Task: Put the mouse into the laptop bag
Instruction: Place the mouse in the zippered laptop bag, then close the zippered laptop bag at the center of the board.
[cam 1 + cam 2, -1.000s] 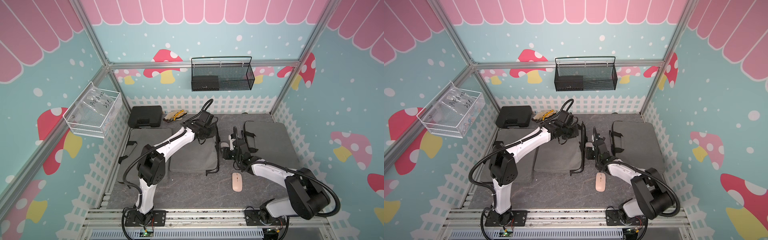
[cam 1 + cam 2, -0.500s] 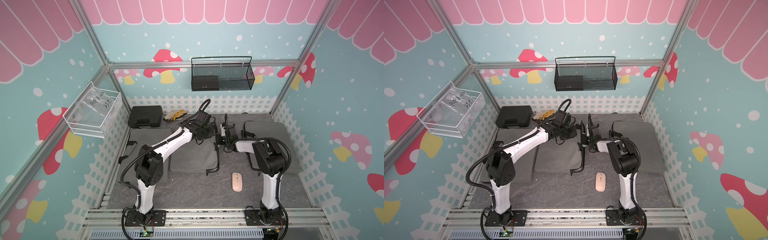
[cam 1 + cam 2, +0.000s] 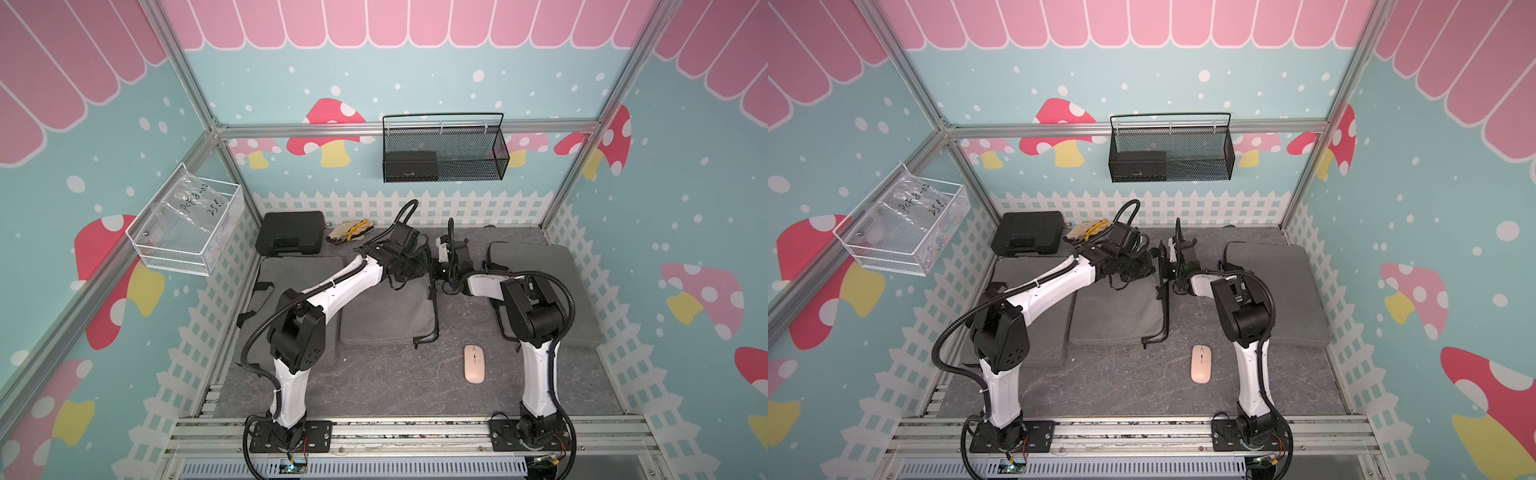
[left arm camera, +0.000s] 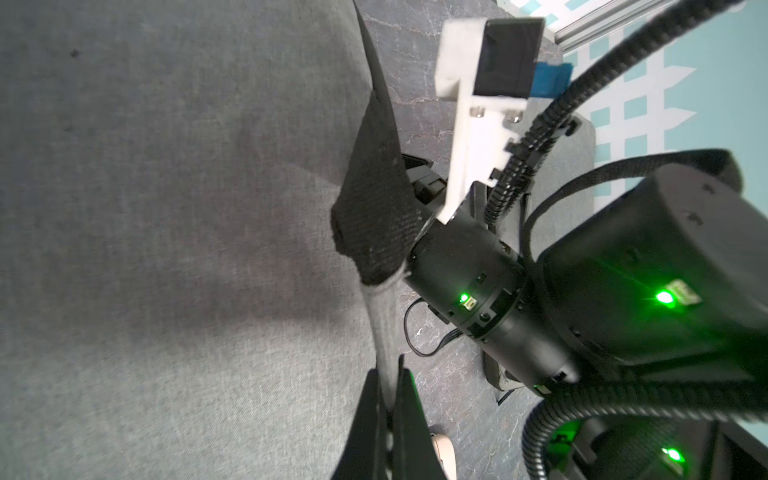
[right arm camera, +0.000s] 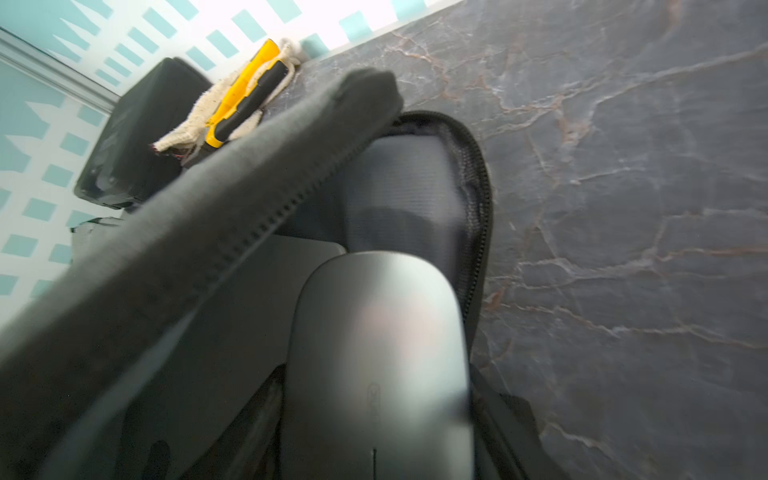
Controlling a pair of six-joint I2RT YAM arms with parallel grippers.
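Right claw [image 3: 435,270], mouse [image 5: 376,353] nearer laptop bag [image 3: 386,316]

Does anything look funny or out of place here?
The middle bag gapes, its edge pinched up by the left gripper. A pink mouse lies loose on the table while a grey mouse sits at the opening.

Teal walls [image 3: 415,70] dotted white, with red mushrooms and a pink scalloped band along the top, enclose the cell on three sides. A white picket fence print [image 3: 353,205] runs round their base. Aluminium frame bars [image 3: 291,129] mark the corners and the back edge. At 12 o'clock a black mesh basket [image 3: 444,149] hangs on the back wall. At 10 o'clock a white wire basket [image 3: 187,226] hangs on the side wall. The floor is a dark grey marbled tabletop [image 3: 374,382], evenly lit, with an aluminium rail [image 3: 415,432] at 6 o'clock.
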